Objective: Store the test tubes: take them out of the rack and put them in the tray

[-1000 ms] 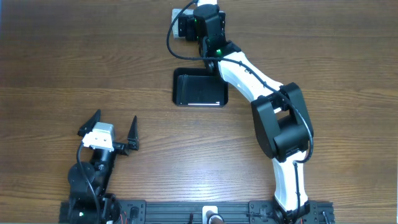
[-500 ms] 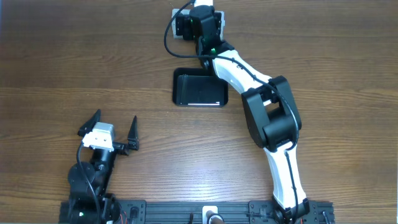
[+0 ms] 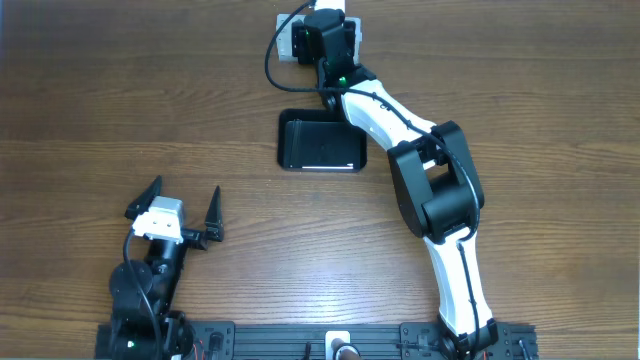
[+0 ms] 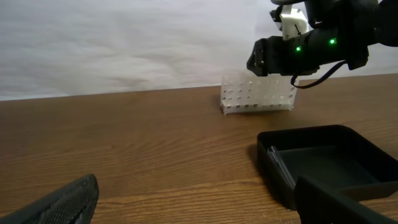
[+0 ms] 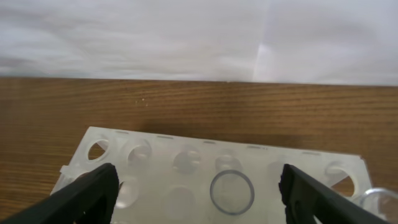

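Observation:
A clear plastic rack (image 5: 186, 165) with rows of holes stands at the table's far middle, also seen as the rack (image 4: 258, 98) and the rack (image 3: 287, 28). One clear test tube (image 5: 231, 191) stands in it, and another tube (image 5: 380, 202) shows at its end. My right gripper (image 5: 208, 208) hovers just above the rack, open, its fingers (image 5: 87, 193) spread wide with nothing between them; from afar it is the right gripper (image 4: 298, 46). The black tray (image 3: 320, 143) lies just in front of the rack. My left gripper (image 3: 185, 213) rests open near the front left.
Bare wooden tabletop (image 3: 520, 80) surrounds the rack and tray. A white wall (image 4: 124, 37) rises behind the table's far edge. The right arm (image 3: 430, 180) stretches diagonally across the table's right half, past the tray's right side.
The right arm shifted only slightly, keeping its gripper over the rack. The left arm stayed still.

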Robot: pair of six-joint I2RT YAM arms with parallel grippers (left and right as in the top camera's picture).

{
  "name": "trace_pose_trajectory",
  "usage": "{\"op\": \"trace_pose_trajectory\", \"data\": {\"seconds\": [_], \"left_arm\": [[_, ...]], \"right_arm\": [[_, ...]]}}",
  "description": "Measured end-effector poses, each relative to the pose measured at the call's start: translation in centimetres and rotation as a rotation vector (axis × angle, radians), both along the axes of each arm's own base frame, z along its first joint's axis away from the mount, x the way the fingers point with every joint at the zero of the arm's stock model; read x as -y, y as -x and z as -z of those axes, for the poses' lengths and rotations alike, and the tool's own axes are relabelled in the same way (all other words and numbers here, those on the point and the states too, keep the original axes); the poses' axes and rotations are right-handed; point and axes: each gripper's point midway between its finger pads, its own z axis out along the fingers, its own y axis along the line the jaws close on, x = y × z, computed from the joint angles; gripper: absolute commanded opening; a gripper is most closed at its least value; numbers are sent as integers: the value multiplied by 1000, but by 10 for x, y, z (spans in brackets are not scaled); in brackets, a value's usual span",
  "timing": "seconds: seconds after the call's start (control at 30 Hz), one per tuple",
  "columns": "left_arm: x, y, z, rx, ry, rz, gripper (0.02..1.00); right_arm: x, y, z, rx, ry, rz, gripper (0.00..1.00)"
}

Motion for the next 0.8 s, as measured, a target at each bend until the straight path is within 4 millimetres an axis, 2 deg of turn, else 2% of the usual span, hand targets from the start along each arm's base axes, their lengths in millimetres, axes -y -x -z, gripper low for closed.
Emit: {"op": "trace_pose_trajectory", "data": {"seconds": [0.1, 0.13, 0.23, 0.8], "left_arm": [[0, 0, 0, 0, 0, 0, 1000], [0, 0, 0, 0, 0, 0, 1000], [0, 0, 0, 0, 0, 0, 1000], [0, 0, 0, 0, 0, 0, 998]], "right_arm": [[0, 0, 0, -1, 2, 0, 643], [0, 0, 0, -2, 4, -1, 575], [0, 0, 1, -2, 5, -2, 474], [4, 1, 3, -10, 29, 11, 327]]}}
